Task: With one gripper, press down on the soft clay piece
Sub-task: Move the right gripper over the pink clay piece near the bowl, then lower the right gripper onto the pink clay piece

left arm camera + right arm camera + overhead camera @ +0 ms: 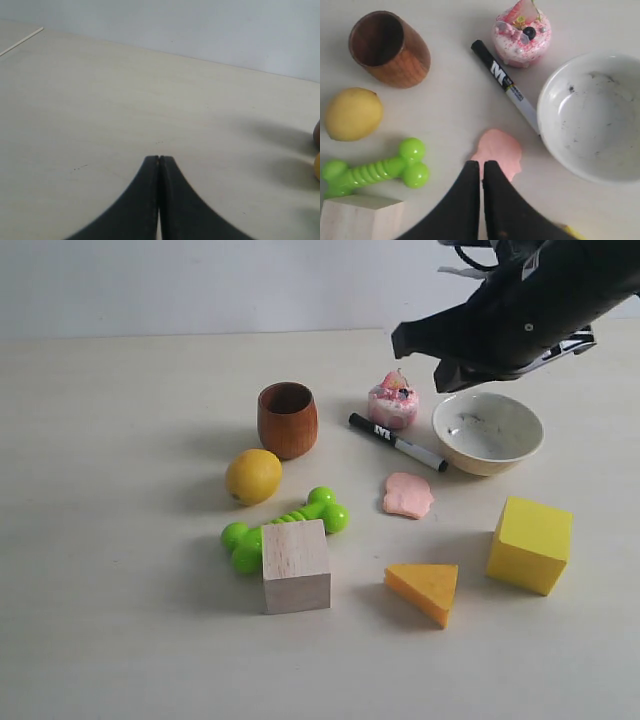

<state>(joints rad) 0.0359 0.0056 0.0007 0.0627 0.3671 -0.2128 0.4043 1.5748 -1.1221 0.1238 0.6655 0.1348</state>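
Observation:
The soft clay piece (408, 495), a flat salmon-pink blob, lies on the table between the black marker and the cheese wedge. From the right wrist it shows as the clay (499, 149), partly covered by my right gripper (481, 164), whose fingers are shut with nothing between them. The right arm (520, 310) hangs high above the bowl, well clear of the clay. My left gripper (159, 159) is shut over bare table, holding nothing; it is outside the exterior view.
Around the clay stand a white bowl (488, 432), a pink cupcake toy (392, 402), a black marker (397, 441), a wooden cup (287, 419), a lemon (253, 476), a green bone toy (284, 528), a wooden block (296, 566), a cheese wedge (424, 590) and a yellow cube (529, 544).

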